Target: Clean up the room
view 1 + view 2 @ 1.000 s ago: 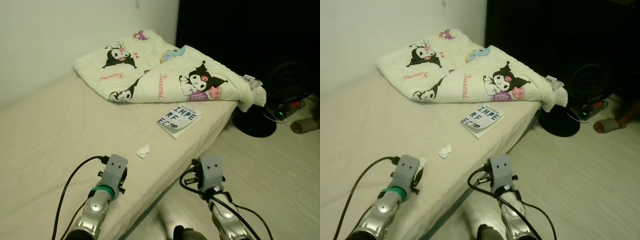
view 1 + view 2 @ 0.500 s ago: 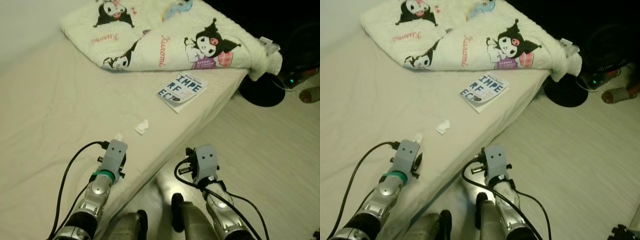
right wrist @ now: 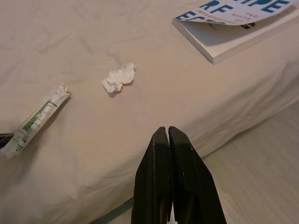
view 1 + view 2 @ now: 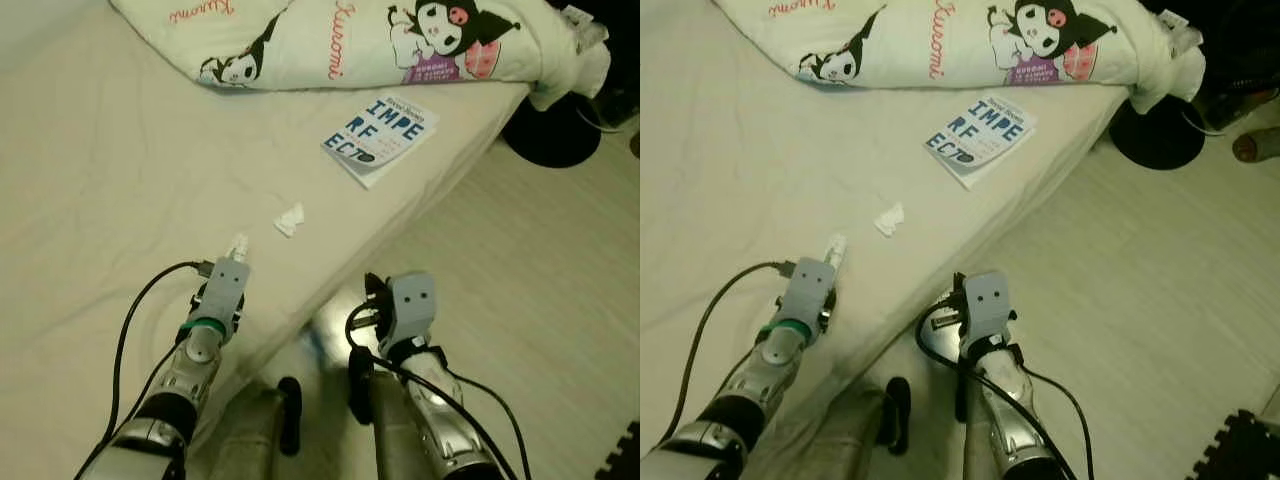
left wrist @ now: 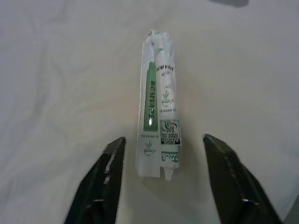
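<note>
We see the left gripper [image 5: 161, 179] spread wide around a white-and-green paper sachet [image 5: 158, 102]; its lettering is partly legible. The right gripper [image 3: 169, 154] is closed, empty.

lighting dim, warm | head views soft | wrist views sharper
</note>
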Robot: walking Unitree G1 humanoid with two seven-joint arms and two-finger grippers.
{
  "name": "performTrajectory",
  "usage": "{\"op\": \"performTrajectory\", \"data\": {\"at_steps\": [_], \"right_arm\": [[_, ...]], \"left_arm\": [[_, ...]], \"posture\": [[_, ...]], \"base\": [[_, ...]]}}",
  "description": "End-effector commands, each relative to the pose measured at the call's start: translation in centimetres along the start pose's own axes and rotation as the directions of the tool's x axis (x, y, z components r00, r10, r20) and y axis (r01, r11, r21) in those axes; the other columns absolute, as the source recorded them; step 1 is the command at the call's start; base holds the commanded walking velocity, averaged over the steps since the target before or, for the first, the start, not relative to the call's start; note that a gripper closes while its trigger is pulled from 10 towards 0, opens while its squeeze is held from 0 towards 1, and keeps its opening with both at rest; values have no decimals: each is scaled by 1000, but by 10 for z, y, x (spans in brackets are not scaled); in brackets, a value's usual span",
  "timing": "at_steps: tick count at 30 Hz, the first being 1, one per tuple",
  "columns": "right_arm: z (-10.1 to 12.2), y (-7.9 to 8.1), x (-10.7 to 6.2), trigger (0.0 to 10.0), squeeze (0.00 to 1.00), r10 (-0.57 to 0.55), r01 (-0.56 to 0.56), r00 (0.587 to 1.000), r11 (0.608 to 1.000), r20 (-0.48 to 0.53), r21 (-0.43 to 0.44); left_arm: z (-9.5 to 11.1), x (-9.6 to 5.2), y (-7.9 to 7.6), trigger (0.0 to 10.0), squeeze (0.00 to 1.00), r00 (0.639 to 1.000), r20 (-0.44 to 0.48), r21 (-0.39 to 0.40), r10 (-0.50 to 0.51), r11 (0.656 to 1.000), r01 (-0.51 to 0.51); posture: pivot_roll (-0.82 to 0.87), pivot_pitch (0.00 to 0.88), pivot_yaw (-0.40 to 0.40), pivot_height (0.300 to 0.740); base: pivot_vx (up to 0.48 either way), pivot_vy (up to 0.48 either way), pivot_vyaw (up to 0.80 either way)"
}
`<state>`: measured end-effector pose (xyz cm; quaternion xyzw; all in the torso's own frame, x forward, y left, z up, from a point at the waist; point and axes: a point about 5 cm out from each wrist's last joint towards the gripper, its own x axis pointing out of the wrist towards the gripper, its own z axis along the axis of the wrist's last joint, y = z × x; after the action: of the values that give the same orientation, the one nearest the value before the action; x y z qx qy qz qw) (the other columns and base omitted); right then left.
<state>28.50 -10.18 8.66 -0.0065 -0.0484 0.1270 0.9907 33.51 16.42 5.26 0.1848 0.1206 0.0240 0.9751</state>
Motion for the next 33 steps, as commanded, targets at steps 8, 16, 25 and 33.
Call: {"op": "performTrajectory", "data": {"at_steps": [8,16,25,33], "right_arm": [[-7,-5,-21,10000,0,-37,38,996,999,-81,16],[9,-5,-16,10000,0,-61,62,998,997,-34,37],[8,-8,-17,10000,0,-54,54,998,998,-25,38],[0,-25,-18,10000,0,-95,96,994,995,-50,13]], "left_arm": [[-17,-5,-14,10000,1000,994,-109,5,-23,1000,24],[12,-6,-9,10000,0,997,74,-86,-36,995,42],[23,-59,2,10000,0,953,292,-59,-86,992,107],[16,-73,-1,10000,0,946,297,-44,-132,987,152]], "posture": [[-130,665,120,724],[-113,578,125,724],[-68,352,98,724],[-76,187,58,724]], "base": [[0,0,0],[0,0,0],[0,0,0],[0,0,0]]}}
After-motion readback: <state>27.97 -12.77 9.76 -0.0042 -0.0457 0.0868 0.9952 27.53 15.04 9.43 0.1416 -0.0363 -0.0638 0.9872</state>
